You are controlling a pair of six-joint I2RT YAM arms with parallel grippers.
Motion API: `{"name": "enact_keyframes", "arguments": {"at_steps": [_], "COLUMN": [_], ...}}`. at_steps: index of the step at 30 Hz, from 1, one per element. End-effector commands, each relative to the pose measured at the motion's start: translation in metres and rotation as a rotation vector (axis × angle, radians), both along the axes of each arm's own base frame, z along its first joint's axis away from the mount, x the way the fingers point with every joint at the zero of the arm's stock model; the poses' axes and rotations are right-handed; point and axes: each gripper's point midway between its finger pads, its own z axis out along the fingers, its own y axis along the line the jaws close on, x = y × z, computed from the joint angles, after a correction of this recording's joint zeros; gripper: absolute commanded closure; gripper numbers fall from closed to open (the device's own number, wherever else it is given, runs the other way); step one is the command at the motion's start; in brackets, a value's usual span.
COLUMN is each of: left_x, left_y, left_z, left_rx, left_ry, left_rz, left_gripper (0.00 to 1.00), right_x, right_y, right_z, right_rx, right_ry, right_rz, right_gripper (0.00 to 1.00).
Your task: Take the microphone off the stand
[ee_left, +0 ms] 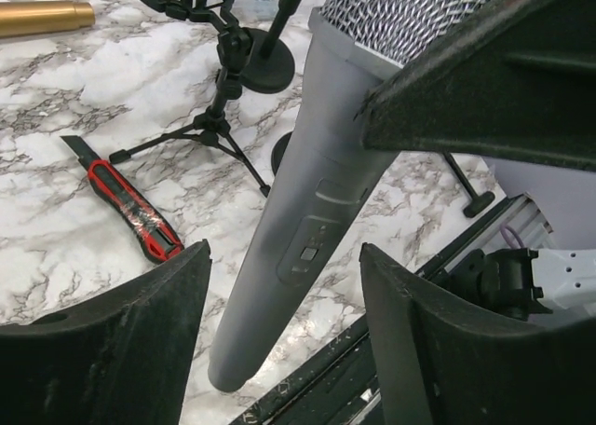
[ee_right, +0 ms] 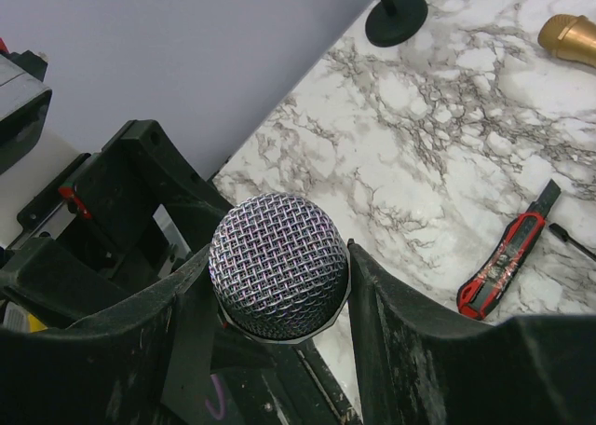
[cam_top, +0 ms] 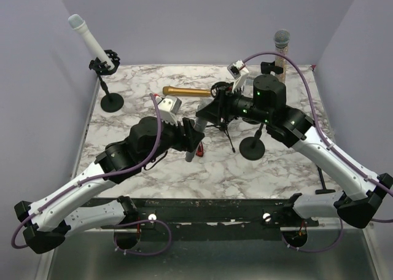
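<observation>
Right gripper (ee_right: 277, 262) is clamped on the grey microphone's (ee_left: 307, 211) handle just below the mesh head, clear of the tripod stand (ee_left: 219, 108). The handle is slanted down between the left gripper's (ee_left: 284, 257) half-parted jaws, with gaps seen either side.

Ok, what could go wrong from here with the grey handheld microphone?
The right gripper pinches only the top of the grey microphone's handle, which may slip. The left gripper is not yet shut on its body; releasing early could drop it by the red utility knife.
</observation>
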Motion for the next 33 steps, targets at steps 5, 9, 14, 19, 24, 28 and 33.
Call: {"name": "enact_keyframes", "arguments": {"at_steps": [5,9,14,19,24,28,33], "left_x": [0.011,0.011,0.011,0.022,0.045,0.073,0.118], "left_y": [-0.009,-0.014,-0.016,0.004,0.037,0.074,0.107], "left_z": [0.001,0.000,0.001,-0.018,-0.052,-0.077,-0.115], "left_rx": [0.012,0.009,-0.014,-0.045,-0.130,-0.297,-0.686], "left_ry": [-0.037,-0.054,-0.093,0.019,0.243,0.423,0.563], "left_rz": [-0.002,-0.025,-0.045,0.072,0.233,0.466,0.755], "left_gripper": [0.44,0.61,0.95,1.00,1.00,1.00,1.00], "right_x": [-0.003,-0.003,-0.002,0.018,0.021,0.008,0.002], "right_y": [0.012,0.013,0.012,-0.022,-0.069,-0.090,-0.103], "right_z": [0.002,0.000,-0.002,0.007,0.038,0.056,0.062], "right_rx": [0.034,0.034,0.022,-0.012,0.059,0.150,0.173], "right_ry": [-0.008,-0.008,-0.014,-0.065,-0.138,-0.188,-0.215], "right_rz": [0.023,0.029,0.024,-0.191,-0.398,-0.432,-0.456], "right_gripper": [0.99,0.99,0.57,0.05,0.00,0.00,0.00]}}
